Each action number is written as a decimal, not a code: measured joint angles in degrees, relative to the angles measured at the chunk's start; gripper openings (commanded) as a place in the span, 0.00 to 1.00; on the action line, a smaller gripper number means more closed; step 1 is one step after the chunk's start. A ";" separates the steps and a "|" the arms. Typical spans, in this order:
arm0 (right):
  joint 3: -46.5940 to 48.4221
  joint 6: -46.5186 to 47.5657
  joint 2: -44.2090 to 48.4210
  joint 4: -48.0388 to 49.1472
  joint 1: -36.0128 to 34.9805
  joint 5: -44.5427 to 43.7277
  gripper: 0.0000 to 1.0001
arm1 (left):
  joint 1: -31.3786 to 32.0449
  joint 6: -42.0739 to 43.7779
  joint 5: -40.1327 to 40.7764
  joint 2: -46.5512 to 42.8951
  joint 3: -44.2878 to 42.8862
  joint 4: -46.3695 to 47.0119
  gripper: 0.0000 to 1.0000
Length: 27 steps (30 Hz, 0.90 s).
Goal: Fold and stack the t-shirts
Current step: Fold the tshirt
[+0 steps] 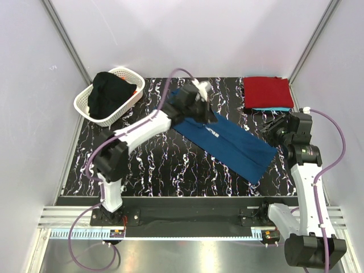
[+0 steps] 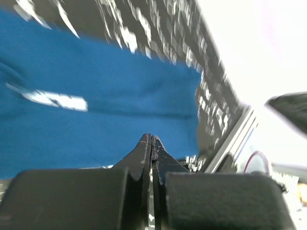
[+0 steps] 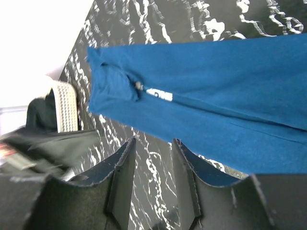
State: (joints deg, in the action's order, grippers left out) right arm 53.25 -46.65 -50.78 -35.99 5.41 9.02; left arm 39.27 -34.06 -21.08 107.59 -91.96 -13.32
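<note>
Matt blue cloth t-shirt (image 1: 227,141) lies on glossy black marbled table (image 1: 159,170).

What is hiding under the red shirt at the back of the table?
A turquoise shirt: only a thin edge peeks out along the near side of the red shirt. The rest is covered.

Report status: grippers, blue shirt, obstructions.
Left gripper shut, nothing seen in it. Right gripper open, empty. Blue shirt flat, long strip on table. Nothing blocking.
</note>
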 measured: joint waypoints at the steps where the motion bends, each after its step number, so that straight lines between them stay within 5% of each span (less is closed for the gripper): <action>1: 0.07 0.57 0.02 0.15 0.00 0.85 0.43 | 1.62 -0.07 0.37 1.14 0.37 -0.15 0.00; 18: 0.15 3.08 3.50 0.31 0.00 4.20 0.44 | 8.46 -0.09 8.24 17.94 0.85 -7.15 0.00; 27: -0.04 3.80 -0.39 0.20 0.00 5.31 0.44 | 8.41 0.17 12.20 12.90 8.26 -5.44 0.00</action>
State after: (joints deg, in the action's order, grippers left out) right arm 53.21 -42.85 -51.18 -35.79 5.41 14.33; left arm 47.68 -33.89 -8.88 120.49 -83.70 -18.76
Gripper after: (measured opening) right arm 0.440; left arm 0.009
